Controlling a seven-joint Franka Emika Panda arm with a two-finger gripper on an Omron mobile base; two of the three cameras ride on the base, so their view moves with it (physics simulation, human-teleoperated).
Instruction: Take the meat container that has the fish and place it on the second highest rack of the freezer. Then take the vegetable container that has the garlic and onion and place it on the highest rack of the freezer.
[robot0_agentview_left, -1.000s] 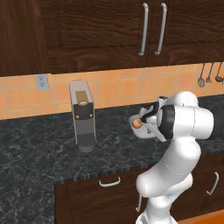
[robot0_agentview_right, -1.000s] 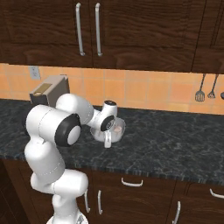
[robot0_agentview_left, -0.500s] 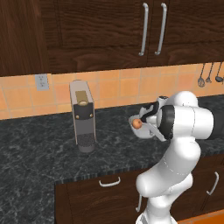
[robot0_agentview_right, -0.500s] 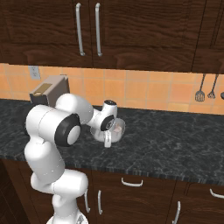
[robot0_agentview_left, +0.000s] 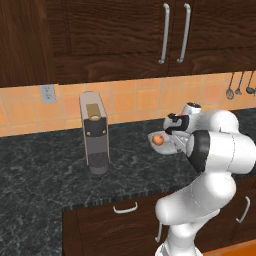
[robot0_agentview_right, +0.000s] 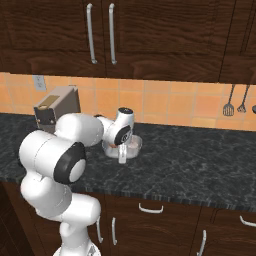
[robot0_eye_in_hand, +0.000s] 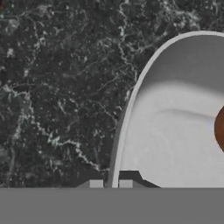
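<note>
Vegetable container (robot0_eye_in_hand: 175, 131) on counter (robot0_eye_in_hand: 57, 87) right of coffee machine (robot0_agentview_left: 94, 132); gripper (robot0_eye_in_hand: 110, 183) pinched on its near rim, one finger each side. Onion (robot0_agentview_left: 158, 139) sits inside, beyond jaws.

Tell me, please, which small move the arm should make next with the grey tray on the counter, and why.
Probably a short, level lift. In the hand view the gripper is shut on the rim of the vegetable container, one fingertip on each side of it, and the tray is starting to lift from the counter. The onion lies loose inside and could roll if the tray tilts.
</note>
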